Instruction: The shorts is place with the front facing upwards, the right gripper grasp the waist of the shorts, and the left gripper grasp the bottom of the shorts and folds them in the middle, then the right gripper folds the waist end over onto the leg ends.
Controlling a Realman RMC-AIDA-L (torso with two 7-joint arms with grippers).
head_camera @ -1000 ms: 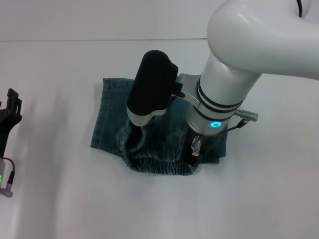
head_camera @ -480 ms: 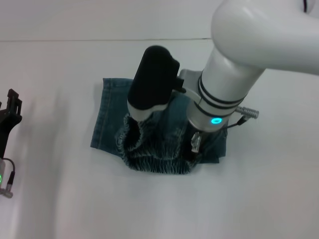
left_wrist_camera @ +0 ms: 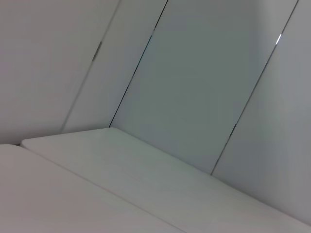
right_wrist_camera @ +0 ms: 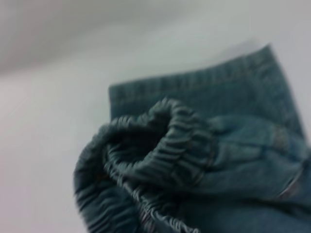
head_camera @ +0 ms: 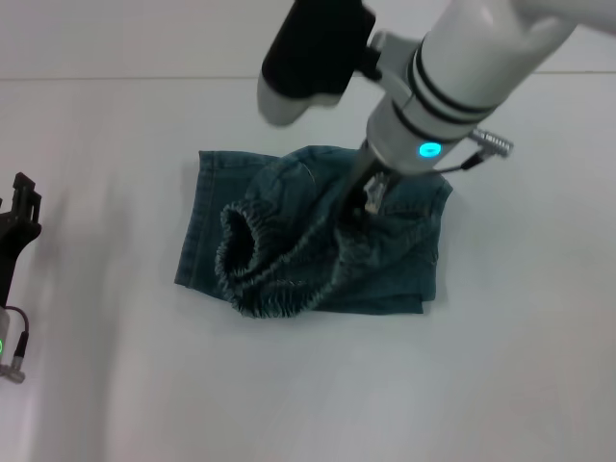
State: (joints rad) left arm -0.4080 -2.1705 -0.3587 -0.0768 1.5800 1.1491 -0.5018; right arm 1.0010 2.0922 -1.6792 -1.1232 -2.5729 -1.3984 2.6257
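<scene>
shorts are seen in the head view at the middle of the white table, already folded in half. the waist, a puckered elastic band, is lifted off the layer below and curls into an open loop toward 7 o'clock of the garment. the leg ends, flat and hemmed, lie along the 9 o'clock edge, apart from the raised band. the right gripper comes down from 1 o'clock on its silver-white arm, a teal light glowing on the wrist, and its black tip is pressed into the denim just at 3 o'clock of the looped band; cloth is gathered and pulled up around it, so it is taken as clamped on the waist, though the tips themselves are hidden by fabric. the left gripper is parked at the 9 o'clock edge of the picture, well apart from the garment; it is part open.

in the left wrist view only pale wall panels with dark seams and a white ledge are shown.

in the right wrist view the shorts fill the frame close up, the waist rolled into a ruffled ring, a flat stitched edge lying beyond it on the table.
</scene>
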